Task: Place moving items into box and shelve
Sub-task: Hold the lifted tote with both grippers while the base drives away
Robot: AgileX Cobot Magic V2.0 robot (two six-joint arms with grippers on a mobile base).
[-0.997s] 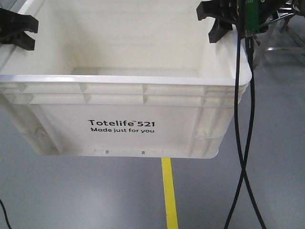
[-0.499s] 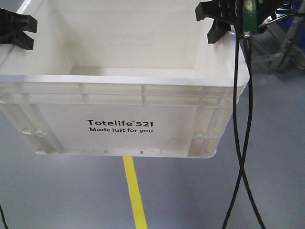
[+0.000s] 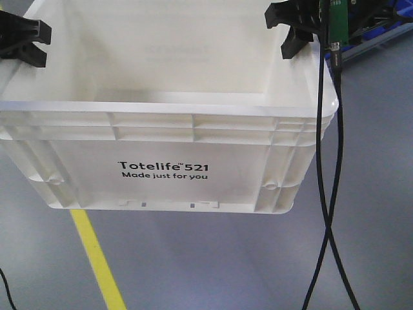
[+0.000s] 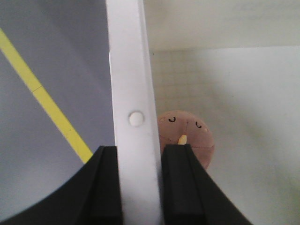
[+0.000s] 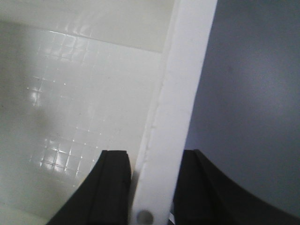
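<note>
A white plastic box marked "Totelife 521" hangs above the grey floor, held by both arms. My left gripper is shut on the box's left rim, one finger outside and one inside. My right gripper is shut on the box's right rim in the same way. A brown round plush toy with a stitched face lies on the box floor beside my left inner finger. The rest of the box floor seen in the right wrist view holds nothing.
A yellow floor line runs under the box at the lower left; it also shows in the left wrist view. Two black cables hang down at the right. A metal frame with blue parts stands at the back right.
The box stays in the same place in view while the floor behind shifts: the yellow line has moved from centre to the lower left. Both grips are unchanged.
</note>
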